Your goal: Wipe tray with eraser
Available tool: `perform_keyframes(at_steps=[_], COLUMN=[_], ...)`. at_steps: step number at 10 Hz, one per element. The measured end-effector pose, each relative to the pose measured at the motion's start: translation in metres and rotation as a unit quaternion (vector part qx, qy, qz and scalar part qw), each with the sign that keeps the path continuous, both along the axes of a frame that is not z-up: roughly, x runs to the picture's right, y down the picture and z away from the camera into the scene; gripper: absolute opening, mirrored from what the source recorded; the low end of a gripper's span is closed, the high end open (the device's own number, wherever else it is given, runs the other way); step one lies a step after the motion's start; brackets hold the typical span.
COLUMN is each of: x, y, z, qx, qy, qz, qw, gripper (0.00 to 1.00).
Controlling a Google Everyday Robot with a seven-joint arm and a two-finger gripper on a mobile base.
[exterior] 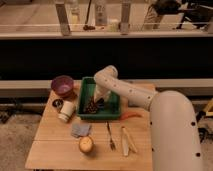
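Note:
The green tray (113, 98) lies at the back middle of the wooden table. My white arm reaches from the right and bends down into it. My gripper (100, 102) is low inside the tray, left of its middle. A small blackish block, the eraser (102, 104), shows at the gripper's tip on the tray floor. A brown speckled heap (91, 107) lies in the tray just to the front left of the gripper, touching or nearly touching the eraser.
A purple bowl (62, 85) stands left of the tray, with a white cup (66, 111) and a small dark lid (57, 103) in front of it. A grey-blue cloth (80, 130), an orange fruit (86, 145), a fork (110, 136), a carrot (131, 115) and pale utensils (128, 140) lie at the front.

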State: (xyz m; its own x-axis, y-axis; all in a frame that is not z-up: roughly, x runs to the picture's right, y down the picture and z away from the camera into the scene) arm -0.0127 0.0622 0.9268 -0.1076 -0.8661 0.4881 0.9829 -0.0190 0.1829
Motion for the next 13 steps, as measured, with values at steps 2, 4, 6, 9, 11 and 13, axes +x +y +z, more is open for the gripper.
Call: perform_keyframes(at_steps=[2, 4, 6, 9, 11, 13], x=[0.007, 0.013, 0.015, 0.014, 0.014, 0.013], y=[0.0, -0.003, -0.003, -0.003, -0.004, -0.003], z=[-0.011, -0.02, -0.021, -0.021, -0.021, -0.021], qx=[0.007, 0.018, 0.021, 0.021, 0.021, 0.021], qy=[0.007, 0.021, 0.026, 0.025, 0.025, 0.024], qz=[0.008, 0.017, 0.019, 0.019, 0.019, 0.019], qw=[0.9999, 0.9995, 0.9993, 0.9993, 0.9993, 0.9993], gripper=[0.05, 0.05, 0.05, 0.05, 0.05, 0.05])
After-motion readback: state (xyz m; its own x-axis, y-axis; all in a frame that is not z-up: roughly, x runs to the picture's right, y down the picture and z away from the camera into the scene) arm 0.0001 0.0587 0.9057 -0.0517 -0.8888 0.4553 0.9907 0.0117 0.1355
